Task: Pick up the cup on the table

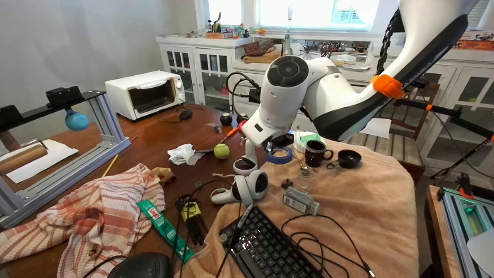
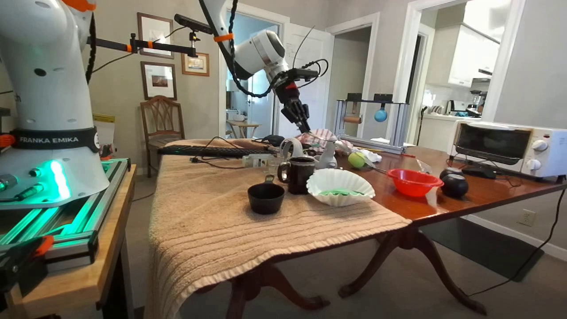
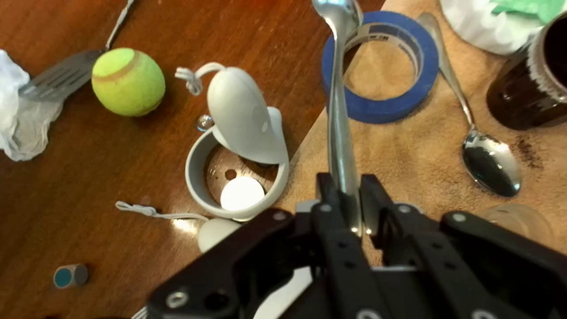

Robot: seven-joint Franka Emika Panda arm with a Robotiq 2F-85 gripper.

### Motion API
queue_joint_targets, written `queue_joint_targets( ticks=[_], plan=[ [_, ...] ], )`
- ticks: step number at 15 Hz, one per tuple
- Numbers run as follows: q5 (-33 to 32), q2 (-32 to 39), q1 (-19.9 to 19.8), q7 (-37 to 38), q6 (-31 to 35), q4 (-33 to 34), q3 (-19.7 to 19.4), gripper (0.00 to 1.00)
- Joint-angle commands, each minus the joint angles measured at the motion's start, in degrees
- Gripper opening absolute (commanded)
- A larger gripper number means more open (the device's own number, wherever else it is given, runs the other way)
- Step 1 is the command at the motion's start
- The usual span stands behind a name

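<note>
In an exterior view, a black keyboard (image 1: 266, 247) lies at the near side on a tan towel (image 1: 366, 200), which is spread over the dark-brown wooden table (image 1: 150, 141). Farther in, a clear bottle (image 1: 299, 200) lies on its side, with a small clear container (image 1: 305, 177) just beyond. Behind these the cup (image 1: 314, 156) stands upright on the towel: glossy, mug-shaped, dark brown to nearly black, mouth up, its single loop handle pointing right. The wrist view shows a pale, uneven band along its rim. A black scoop (image 1: 349, 159) sits just right of it. Left of the cup, and apart from it, the gripper (image 3: 347, 190) hangs in the air with its jaws clamped on the handle of a silver spoon (image 3: 339, 102). Below, a roll of blue tape (image 3: 385, 110) and a second spoon (image 3: 491, 164) lie near the cup, the spoon closer. A white toaster oven (image 1: 142, 94) stands at the table's far left, with white cabinets (image 1: 197, 77) beyond.
</note>
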Motion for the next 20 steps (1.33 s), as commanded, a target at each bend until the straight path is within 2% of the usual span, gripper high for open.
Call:
queue_joint_targets(
  ticks=[1,6,9,12,13,14,16,17,18,20],
  plan=[
    [-4.25,-3.44,2.26,10.70,-8.88,-2.76,-0.26,0.05],
    [-3.06,-2.79,3.33,20.46,-24.75,-2.04,1.37,0.05],
    [-2.01,-2.04,3.00,22.17,-29.74,-1.46,2.47,0.05],
    [-2.30,-2.21,1.88,19.38,-26.26,-2.13,3.35,0.05],
    [-3.06,-2.89,1.50,18.17,-23.38,-3.12,3.61,0.12],
    [-3.28,-3.28,1.34,17.20,-21.39,-3.73,3.85,0.03],
    [-3.28,-3.55,1.47,16.11,-19.01,-4.41,4.05,0.00],
    [-3.00,-3.59,1.34,15.69,-18.29,-4.54,3.98,0.15],
    [-2.58,-3.62,1.02,15.05,-17.33,-4.71,3.85,0.26],
    [-2.36,-3.37,0.22,13.24,-14.59,-5.00,3.55,0.40]
  ],
)
